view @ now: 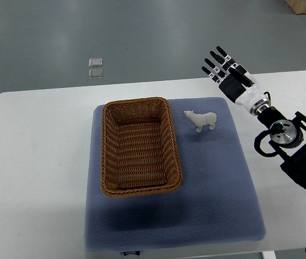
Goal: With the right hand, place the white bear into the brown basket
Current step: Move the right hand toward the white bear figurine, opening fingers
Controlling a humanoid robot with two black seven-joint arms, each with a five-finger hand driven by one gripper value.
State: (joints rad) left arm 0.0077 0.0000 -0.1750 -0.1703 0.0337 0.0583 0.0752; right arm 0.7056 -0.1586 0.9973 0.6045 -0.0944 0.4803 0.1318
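Observation:
A small white bear (201,120) stands on the blue mat (217,178), just right of the brown wicker basket (109,156). The basket is empty and lies lengthwise on the mat's left half. My right hand (225,70) is raised over the table's far edge, up and to the right of the bear, with its fingers spread and holding nothing. It is well apart from the bear. My left arm is out of view.
The mat lies on a white table (34,162). My right arm's black forearm (293,145) crosses the table's right side. Two small clear squares (95,67) lie on the grey floor beyond the table.

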